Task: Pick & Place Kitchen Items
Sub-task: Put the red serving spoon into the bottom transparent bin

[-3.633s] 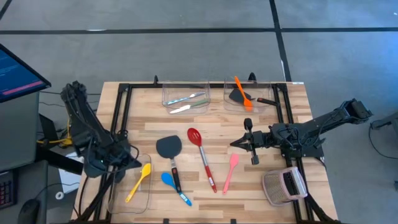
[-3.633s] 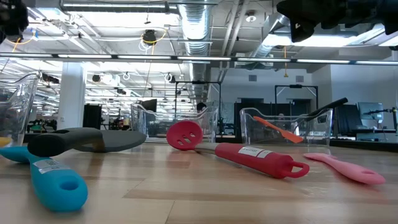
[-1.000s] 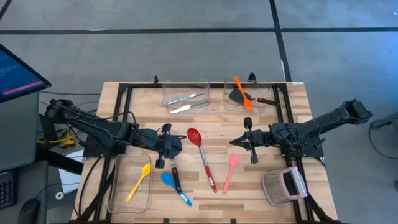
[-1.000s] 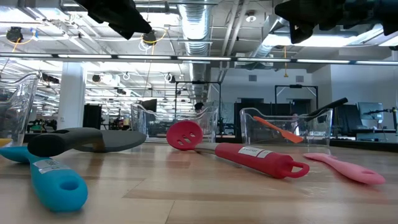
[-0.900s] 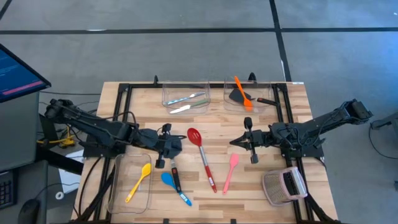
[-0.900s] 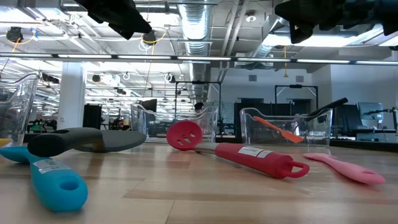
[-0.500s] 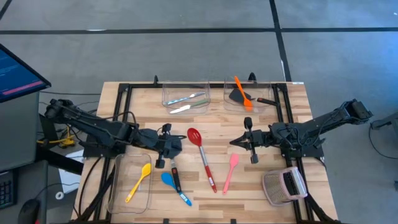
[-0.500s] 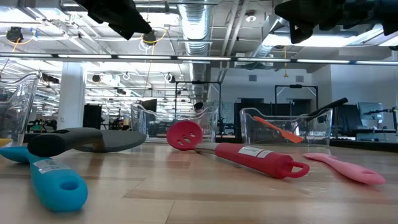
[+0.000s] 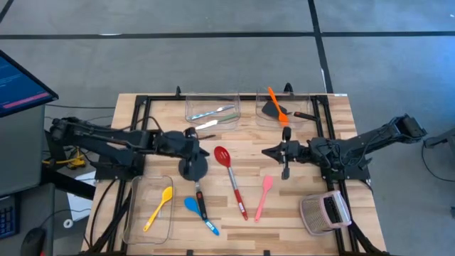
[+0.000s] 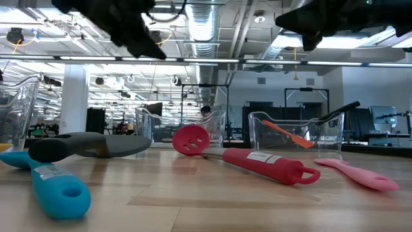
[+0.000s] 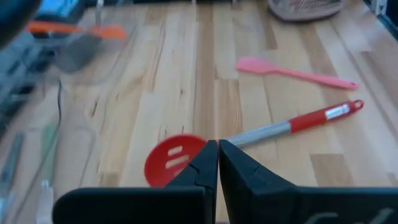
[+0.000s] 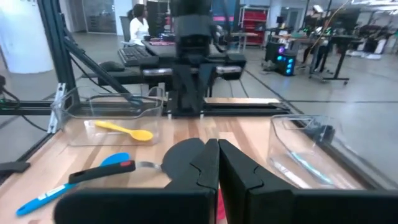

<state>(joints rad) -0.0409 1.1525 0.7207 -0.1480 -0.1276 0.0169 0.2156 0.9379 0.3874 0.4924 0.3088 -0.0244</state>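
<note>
Left end effector (image 9: 193, 137), closed and empty, has shifted up-frame from the black turner (image 9: 193, 168) to mid-desk (image 9: 313, 213), near the red spoon (image 9: 222, 154); right end effector (image 9: 268, 152), also closed w/ nothing held, nudged left. No grasp yet; the pink spatula (image 9: 261, 197) and others lie loose.

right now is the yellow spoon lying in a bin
Yes, the yellow spoon lies inside the clear bin at the table's front-left corner.
</note>
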